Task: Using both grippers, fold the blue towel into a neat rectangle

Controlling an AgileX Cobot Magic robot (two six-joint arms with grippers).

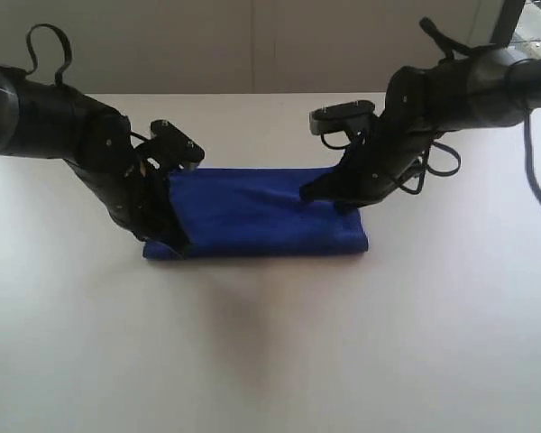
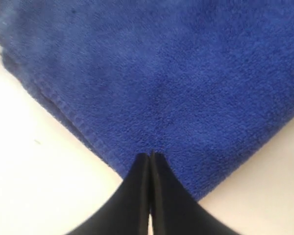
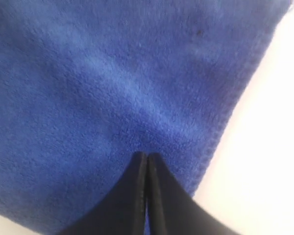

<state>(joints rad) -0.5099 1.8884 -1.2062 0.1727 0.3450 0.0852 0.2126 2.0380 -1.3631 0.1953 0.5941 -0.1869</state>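
The blue towel (image 1: 261,212) lies folded as a flat rectangle in the middle of the white table (image 1: 270,361). My left gripper (image 1: 180,244) is shut, and its tips touch the towel's front left corner. In the left wrist view the two black fingers meet at the gripper's point (image 2: 151,155), resting on the fleecy towel (image 2: 186,73) just inside its stitched edge. My right gripper (image 1: 343,206) is shut too, with its tips down on the towel near the right end. The right wrist view shows this gripper (image 3: 147,156) pressed on the towel (image 3: 88,73) beside the hem. Neither gripper visibly holds any cloth.
Bare white table surrounds the towel on all sides. A pale wall (image 1: 252,45) rises behind the table's far edge. The right arm's black cables (image 1: 442,162) hang above the table beside the towel's right end.
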